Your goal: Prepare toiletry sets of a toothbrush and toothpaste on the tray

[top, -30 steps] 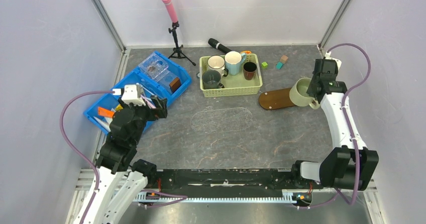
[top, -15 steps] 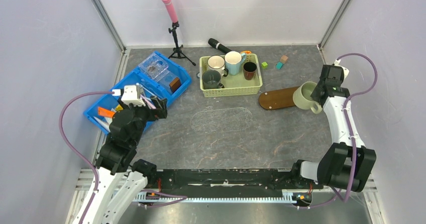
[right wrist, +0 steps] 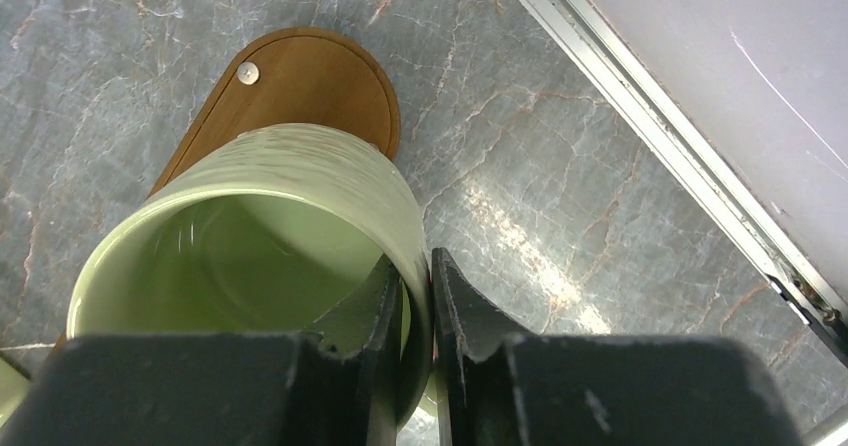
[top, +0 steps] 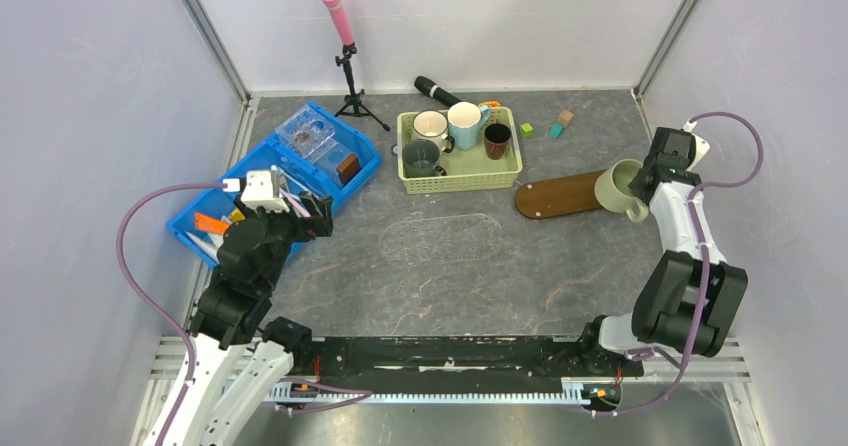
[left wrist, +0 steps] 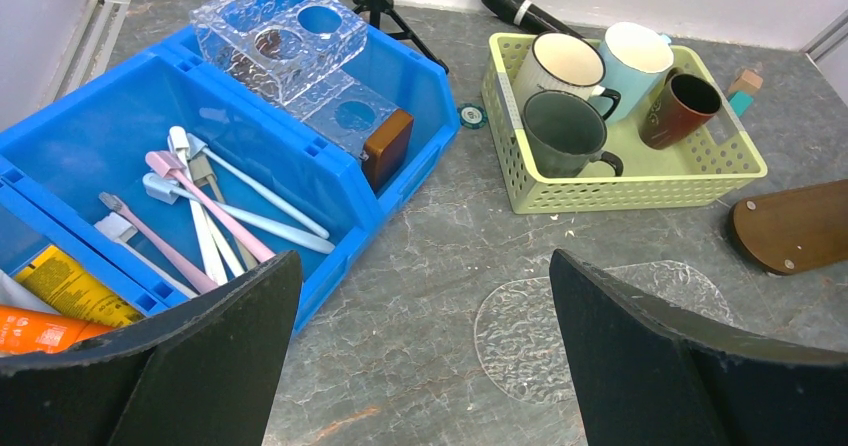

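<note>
The dark-brown wooden oval tray [top: 555,195] lies right of the green basket; it also shows in the right wrist view [right wrist: 300,86] and the left wrist view [left wrist: 795,228]. My right gripper [top: 640,181] is shut on the rim of a pale green mug [right wrist: 250,236], holding it tilted over the tray's right end. Several pale toothbrushes [left wrist: 215,211] lie in the blue bin [left wrist: 110,126]. Toothpaste tubes, orange [left wrist: 35,331] and yellow [left wrist: 70,288], lie in its near compartment. My left gripper [left wrist: 420,356] is open and empty over the table beside the bin.
A pale green basket [top: 460,171] holds several mugs at the back. A clear holder [left wrist: 290,41] sits in the bin's far part. A clear oval mat [top: 441,238] lies mid-table. A pink microphone on a tripod [top: 345,51], a black microphone and small blocks [top: 558,124] stand at the back.
My right gripper has carried the pale green mug to the right and tilted it, from over the tray toward the tray's right end. The left arm has not moved.
</note>
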`<action>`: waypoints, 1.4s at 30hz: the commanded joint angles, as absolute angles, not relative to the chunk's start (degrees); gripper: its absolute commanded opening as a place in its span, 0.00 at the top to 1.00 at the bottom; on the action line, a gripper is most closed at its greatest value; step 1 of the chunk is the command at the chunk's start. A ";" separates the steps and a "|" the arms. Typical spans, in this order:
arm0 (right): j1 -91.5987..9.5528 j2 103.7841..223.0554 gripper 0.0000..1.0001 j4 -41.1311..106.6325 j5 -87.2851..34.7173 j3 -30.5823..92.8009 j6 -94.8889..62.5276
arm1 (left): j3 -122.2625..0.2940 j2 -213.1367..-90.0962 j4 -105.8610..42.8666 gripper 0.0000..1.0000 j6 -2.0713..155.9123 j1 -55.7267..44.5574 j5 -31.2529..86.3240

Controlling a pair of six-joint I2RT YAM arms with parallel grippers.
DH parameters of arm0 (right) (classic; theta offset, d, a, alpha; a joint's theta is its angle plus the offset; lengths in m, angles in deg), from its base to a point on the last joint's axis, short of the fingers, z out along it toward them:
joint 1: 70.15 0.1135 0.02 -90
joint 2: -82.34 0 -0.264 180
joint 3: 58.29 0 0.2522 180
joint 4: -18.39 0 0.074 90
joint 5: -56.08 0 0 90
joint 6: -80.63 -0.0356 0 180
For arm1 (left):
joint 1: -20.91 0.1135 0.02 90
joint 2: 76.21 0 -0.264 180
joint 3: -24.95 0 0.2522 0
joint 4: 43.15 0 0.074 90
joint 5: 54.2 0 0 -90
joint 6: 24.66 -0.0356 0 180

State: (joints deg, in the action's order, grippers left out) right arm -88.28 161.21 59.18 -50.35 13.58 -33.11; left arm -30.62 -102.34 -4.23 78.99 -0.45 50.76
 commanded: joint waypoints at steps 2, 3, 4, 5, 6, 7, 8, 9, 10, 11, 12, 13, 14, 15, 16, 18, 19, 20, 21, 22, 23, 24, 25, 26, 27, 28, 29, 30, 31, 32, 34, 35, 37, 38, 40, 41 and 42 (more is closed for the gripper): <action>-88.35 165.25 1.00 52.47 -52.51 20.56 -34.23 | -30.48 -102.30 -5.84 0.00 78.27 -0.75 51.97; -88.35 166.10 1.00 52.49 -52.87 21.26 -34.07 | -30.48 -102.31 -5.84 0.00 78.26 -0.71 51.97; -88.35 166.71 1.00 52.53 -53.22 21.85 -33.83 | -30.48 -102.32 -5.84 0.00 78.25 -0.75 52.06; -88.35 167.45 1.00 52.47 -53.53 22.43 -33.77 | -30.49 -102.36 -5.84 0.00 78.26 -0.75 52.06; -88.37 167.86 1.00 52.32 -53.84 22.88 -33.70 | -30.50 -102.46 -5.84 0.00 78.19 -0.78 52.09; -88.43 168.47 1.00 52.13 -54.15 23.34 -33.69 | -30.48 -102.50 -5.88 0.00 78.18 -0.73 52.07; -88.45 169.11 1.00 51.93 -54.27 23.69 -33.58 | -30.48 -102.50 -5.86 0.00 78.18 -0.74 52.06; -88.50 169.71 1.00 51.84 -54.24 24.20 -33.50 | -30.48 -102.49 -5.91 0.00 78.17 -0.72 52.06; -88.52 170.59 1.00 51.86 -54.15 24.82 -33.43 | -30.48 -102.54 -5.93 0.00 78.17 -0.71 52.06; -88.52 171.24 1.00 51.88 -53.78 25.35 -33.35 | -30.49 -102.57 -5.93 0.00 78.17 -0.72 52.07; -88.53 171.95 1.00 51.91 -53.43 25.95 -33.36 | -30.48 -102.58 -5.93 0.00 78.17 -0.71 52.06; -88.52 172.60 1.00 51.84 -53.13 26.32 -33.36 | -30.48 -102.58 -5.93 0.00 78.17 -0.75 52.06; -88.52 173.08 1.00 51.88 -53.06 26.47 -33.35 | -30.48 -102.67 -5.93 0.00 78.15 -0.77 52.06; -88.53 173.52 1.00 51.80 -53.13 26.64 -33.36 | -30.47 -102.67 -5.93 0.00 78.09 -0.74 52.06; -88.52 173.95 1.00 51.80 -53.10 26.74 -33.36 | -30.45 -102.70 -5.95 0.00 78.09 -0.72 52.07; -88.52 174.87 1.00 51.87 -52.77 26.97 -33.36 | -30.48 -102.75 -5.95 0.00 78.08 -0.71 52.10; -88.60 175.22 1.00 51.84 -52.77 27.02 -33.34 | -30.48 -102.76 -5.93 0.00 78.08 -0.71 52.06; -88.61 175.53 1.00 51.86 -52.67 27.06 -33.36 | -30.48 -102.78 -5.93 0.00 78.08 -0.71 52.08; -88.61 175.88 1.00 51.84 -52.70 27.18 -33.34 | -30.50 -102.83 -5.93 0.00 78.08 -0.73 52.06; -88.69 176.11 1.00 51.78 -52.81 27.27 -33.35 | -30.49 -102.83 -5.93 0.00 78.08 -0.75 52.06; -88.70 176.43 1.00 51.79 -53.03 27.28 -33.39 | -30.48 -102.84 -5.95 0.00 78.08 -0.72 52.09; -88.72 176.66 1.00 51.82 -53.06 27.35 -33.38 | -30.49 -102.84 -5.93 0.00 78.08 -0.71 52.06; -88.78 176.91 1.00 51.78 -52.98 27.37 -33.36 | -30.48 -102.83 -5.92 0.00 78.08 -0.72 52.06; -88.78 177.08 1.00 51.82 -53.07 27.37 -33.35 | -30.48 -102.79 -5.93 0.00 78.08 -0.71 52.06; -88.84 177.29 1.00 51.82 -52.97 27.35 -33.24 | -30.48 -102.76 -5.93 0.00 78.08 -0.73 52.07; -88.87 177.48 1.00 51.83 -53.17 27.37 -33.19 | -30.52 -102.75 -5.93 0.00 78.08 -0.71 52.11; -88.87 177.67 1.00 51.83 -53.24 27.37 -33.18 | -30.47 -102.75 -5.93 0.00 78.08 -0.77 52.06; -88.87 177.85 1.00 51.83 -53.23 27.37 -33.09 | -30.45 -102.75 -5.90 0.00 78.08 -0.72 52.06; -88.89 178.08 1.00 51.80 -53.13 27.45 -32.98 | -30.47 -102.76 -5.98 0.00 78.08 -0.77 52.06; -88.87 178.23 1.00 51.77 -53.05 27.50 -32.91 | -30.48 -102.77 -5.93 0.00 78.08 -0.73 52.06; -88.87 178.54 1.00 51.81 -52.91 27.63 -32.78 | -30.45 -102.67 -5.93 0.00 78.08 -0.76 52.06; -88.87 178.69 1.00 51.84 -52.79 27.79 -32.75 | -30.48 -102.73 -5.93 0.00 78.08 -0.75 52.06; -88.87 178.85 1.00 51.83 -52.42 28.14 -32.54 | -30.43 -102.67 -5.84 0.00 78.08 -0.75 52.14; -88.87 179.04 0.99 51.84 -52.26 28.31 -32.45 | -30.47 -102.68 -5.84 0.00 78.08 -0.71 52.14; -88.90 179.15 0.99 51.80 -52.15 28.51 -32.47 | -30.55 -102.60 -5.86 0.00 78.08 -0.75 52.16; -88.87 179.24 0.98 51.83 -52.20 28.60 -32.46 | -30.52 -102.63 -5.84 0.00 78.08 -0.78 52.14; -88.88 179.26 0.97 51.80 -52.12 28.69 -32.42 | -30.47 -102.58 -5.85 0.00 78.08 -0.73 52.14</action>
State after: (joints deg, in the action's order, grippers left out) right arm -88.65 179.74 56.19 -52.12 24.60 -32.02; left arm -30.62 -102.47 -4.23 78.97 -0.49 50.82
